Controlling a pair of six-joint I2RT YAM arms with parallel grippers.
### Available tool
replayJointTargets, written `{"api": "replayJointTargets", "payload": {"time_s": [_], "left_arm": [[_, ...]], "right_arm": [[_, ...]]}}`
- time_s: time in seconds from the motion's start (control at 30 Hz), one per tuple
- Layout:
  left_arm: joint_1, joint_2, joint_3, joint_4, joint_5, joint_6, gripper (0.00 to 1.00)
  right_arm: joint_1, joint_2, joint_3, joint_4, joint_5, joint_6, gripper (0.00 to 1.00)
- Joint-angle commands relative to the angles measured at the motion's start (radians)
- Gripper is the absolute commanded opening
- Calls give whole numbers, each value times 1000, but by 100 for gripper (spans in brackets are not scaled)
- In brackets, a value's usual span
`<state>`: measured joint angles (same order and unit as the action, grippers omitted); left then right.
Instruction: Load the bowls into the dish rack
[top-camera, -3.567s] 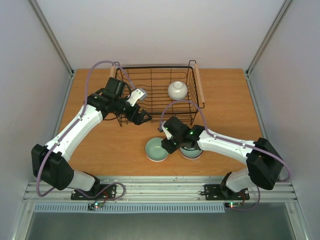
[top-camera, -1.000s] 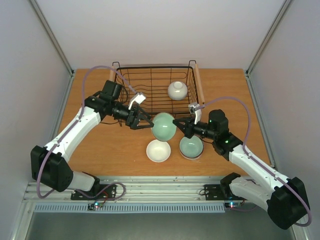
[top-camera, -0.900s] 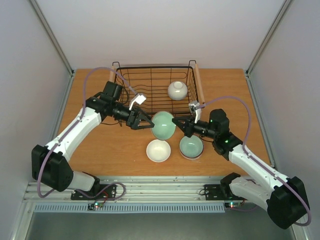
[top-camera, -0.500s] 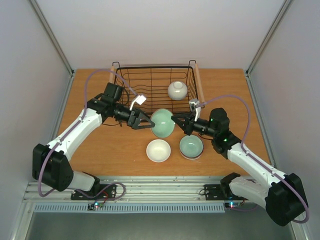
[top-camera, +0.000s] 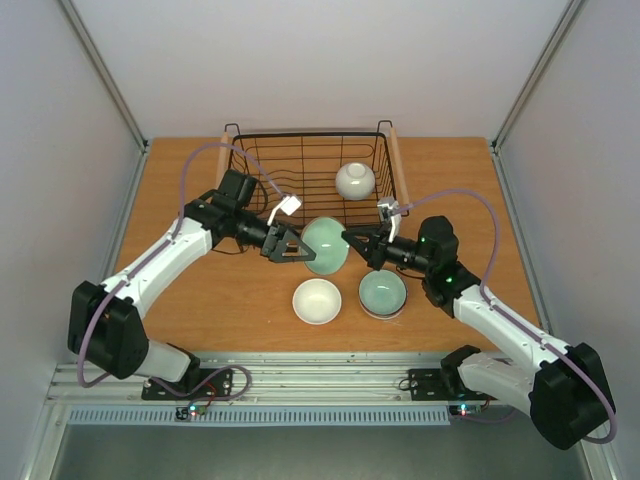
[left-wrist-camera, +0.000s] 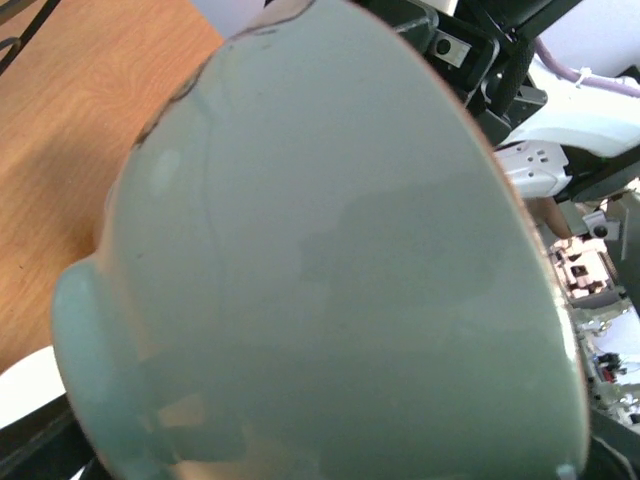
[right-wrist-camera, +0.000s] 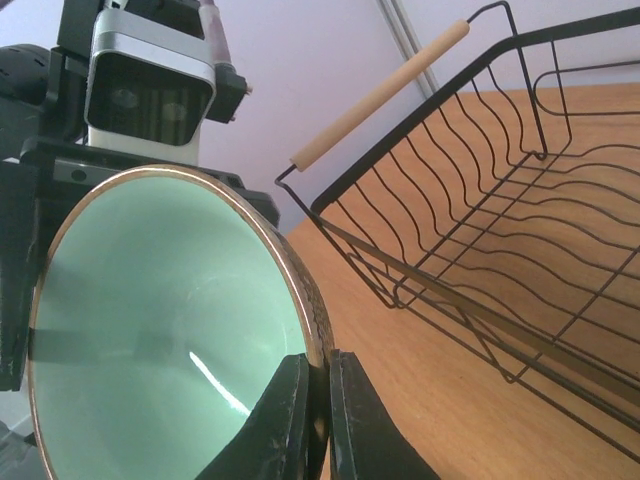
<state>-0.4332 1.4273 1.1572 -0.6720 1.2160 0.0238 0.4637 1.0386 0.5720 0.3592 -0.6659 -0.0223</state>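
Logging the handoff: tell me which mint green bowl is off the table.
The mint green bowl tilted on edge, its rim pinched by the right gripper; the other mint bowl sits upright on the table.

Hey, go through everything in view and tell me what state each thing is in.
held mint bowl: tipped on its side, in the air.
right gripper: shut on the held mint bowl's rim.
left gripper: open, fingers spread beside that bowl.
white bowl: resting inside the dish rack.
cream bowl: upright on the table.
second mint bowl: upright beside the cream bowl.
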Motion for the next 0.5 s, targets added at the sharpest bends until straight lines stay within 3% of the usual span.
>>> {"api": "replayJointTargets", "payload": {"time_s": [0.0, 0.1, 0.27, 0.4, 0.47], "left_arm": [[-10, 12, 2, 32, 27, -1, 76], [-10, 15, 3, 32, 26, -2, 52], [-11, 20, 8, 32, 27, -4, 2], [-10, 21, 20, 21, 32, 3, 0], [-10, 12, 41, -3, 17, 19, 0]], "right_arm": [[-9, 1, 5, 96, -20, 21, 1], [-10, 8, 4, 98, -18, 21, 1], [-10, 24, 7, 100, -24, 21, 1], [-10, 24, 10, 93, -17, 59, 3], [-10, 12, 11, 76, -9, 57, 14]]}}
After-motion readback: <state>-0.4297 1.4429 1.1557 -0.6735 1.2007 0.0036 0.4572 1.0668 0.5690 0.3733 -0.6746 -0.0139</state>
